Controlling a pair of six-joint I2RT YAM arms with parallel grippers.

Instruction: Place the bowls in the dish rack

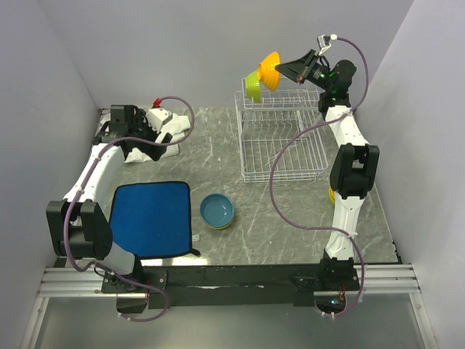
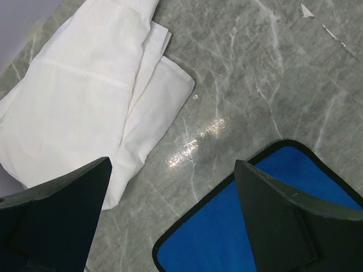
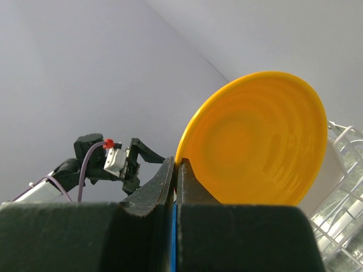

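My right gripper (image 1: pixel 285 69) is shut on the rim of an orange bowl (image 1: pixel 269 70) and holds it on edge above the back left of the white wire dish rack (image 1: pixel 283 142). In the right wrist view the orange bowl (image 3: pixel 261 141) is right of centre, its rim pinched at my gripper (image 3: pixel 177 164). A lime green bowl (image 1: pixel 253 87) stands on edge in the rack's upper shelf, just left of the orange one. A blue bowl (image 1: pixel 217 209) sits stacked on a yellow bowl (image 1: pixel 219 226) on the table. My left gripper (image 2: pixel 173 164) is open and empty above the table.
A blue cloth mat (image 1: pixel 151 218) lies at the front left and shows in the left wrist view (image 2: pixel 266 226). A white cloth (image 1: pixel 168 125) lies at the back left, also in the left wrist view (image 2: pixel 85 107). Something yellow (image 1: pixel 332 195) shows behind my right arm.
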